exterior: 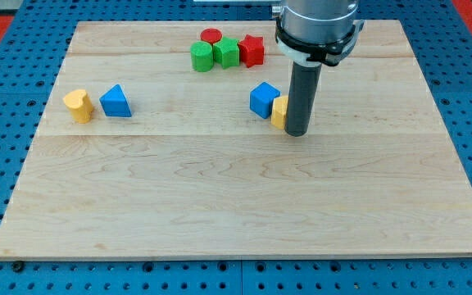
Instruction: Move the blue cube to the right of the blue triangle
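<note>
No jaws are carried by this arm; it ends in a dark rod, and nothing is gripped. My tip point(296, 133) is set down on the wooden tabletop point(244, 205), a little right of centre. A yellow block point(279, 112), its shape largely hidden by the rod, is seen touching the rod at its 9 o'clock side. The blue cube point(264, 99) lies just beyond, at about 10 o'clock from my tip, in contact with the yellow block.

The blue triangle point(115, 102) is found well apart from the cube, far out at the cube's 9 o'clock, near the view's left. A yellow heart-shaped block point(78, 106) is placed just beside the triangle at its 9 o'clock, with a small gap between them.

At about 11 o'clock from the cube, near the view's top, four blocks are clustered: a red cylinder point(211, 35) behind, then a green cylinder point(201, 56), a green cube-like block point(226, 52) and a red star point(251, 51) in a row, closely packed.
</note>
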{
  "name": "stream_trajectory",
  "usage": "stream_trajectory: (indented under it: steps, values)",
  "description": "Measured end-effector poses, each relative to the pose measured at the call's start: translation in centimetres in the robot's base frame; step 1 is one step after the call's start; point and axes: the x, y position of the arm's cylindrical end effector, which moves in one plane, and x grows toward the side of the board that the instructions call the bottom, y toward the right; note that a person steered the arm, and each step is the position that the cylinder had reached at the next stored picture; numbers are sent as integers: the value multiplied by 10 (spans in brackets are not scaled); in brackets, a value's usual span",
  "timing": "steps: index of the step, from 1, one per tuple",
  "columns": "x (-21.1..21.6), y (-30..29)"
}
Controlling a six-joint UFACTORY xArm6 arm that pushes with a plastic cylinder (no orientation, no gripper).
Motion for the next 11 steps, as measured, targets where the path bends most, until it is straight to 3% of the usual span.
stream_trajectory:
  steps: [3, 5, 6, 8, 10, 11]
  values:
    - [-73, 39]
    - [-90, 25]
    - [-77, -5]
    - [-79, -125]
    - [-25, -108]
    - [-17, -205]
